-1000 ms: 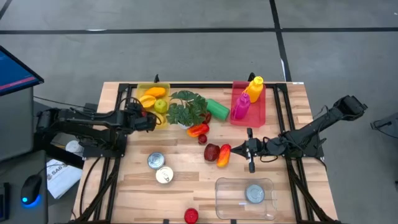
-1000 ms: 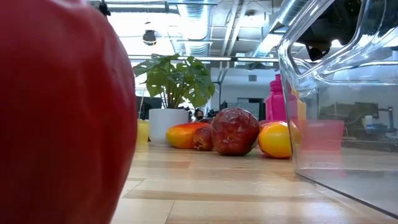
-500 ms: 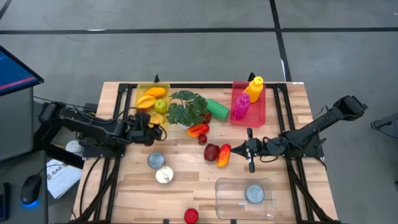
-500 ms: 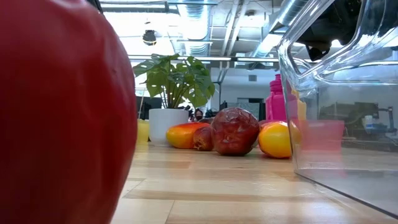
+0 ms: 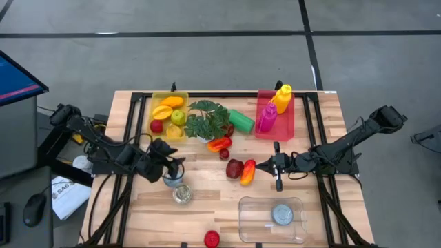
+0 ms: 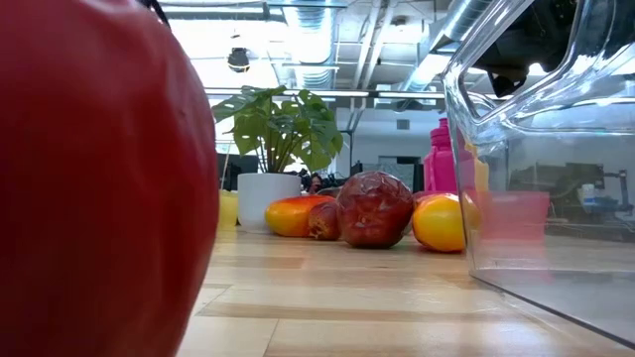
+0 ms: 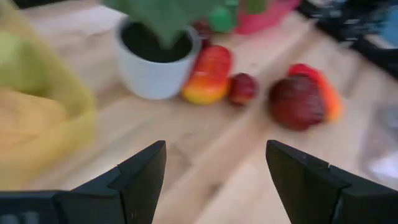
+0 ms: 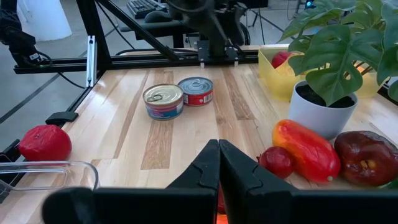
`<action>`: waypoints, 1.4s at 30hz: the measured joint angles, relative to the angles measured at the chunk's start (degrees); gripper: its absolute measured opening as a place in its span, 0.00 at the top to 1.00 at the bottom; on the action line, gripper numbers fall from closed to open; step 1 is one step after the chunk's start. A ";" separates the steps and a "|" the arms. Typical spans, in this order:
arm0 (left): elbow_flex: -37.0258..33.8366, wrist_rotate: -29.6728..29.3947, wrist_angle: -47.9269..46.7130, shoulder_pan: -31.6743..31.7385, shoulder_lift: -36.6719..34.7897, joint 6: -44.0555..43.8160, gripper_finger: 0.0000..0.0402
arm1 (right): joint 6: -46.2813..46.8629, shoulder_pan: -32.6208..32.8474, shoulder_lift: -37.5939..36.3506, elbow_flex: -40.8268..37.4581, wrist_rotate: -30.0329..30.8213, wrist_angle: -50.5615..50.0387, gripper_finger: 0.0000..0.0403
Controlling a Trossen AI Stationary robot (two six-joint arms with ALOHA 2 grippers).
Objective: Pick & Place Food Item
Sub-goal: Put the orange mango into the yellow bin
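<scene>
My left gripper is open and empty, hovering over the table's middle left, just above one of two tin cans; the second can stands nearer the front edge. Both cans show in the right wrist view. My right gripper is shut and empty, well above the table's middle right. It points at an orange-red pepper and a dark red fruit.
A clear container holding a can stands front right, and a red tomato lies at the front edge. A yellow bin of fruit, a potted plant, another pepper and a pink tray with bottles are at the back.
My left gripper has swung from the yellow bin at the back left toward the table's near edge and a little right, ending above the tin can. My right arm has kept still.
</scene>
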 joint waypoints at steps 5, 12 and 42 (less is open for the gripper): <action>0.00 -0.02 4.97 -3.34 2.21 0.97 0.34 | 0.00 0.00 0.00 -0.02 0.00 0.12 1.00; 0.00 -0.02 20.99 -3.21 12.19 15.17 0.34 | -0.01 0.00 0.00 -0.02 0.00 0.26 1.00; 0.00 0.63 48.92 12.75 38.69 30.58 0.34 | -0.06 -0.13 0.00 -0.01 0.00 0.81 1.00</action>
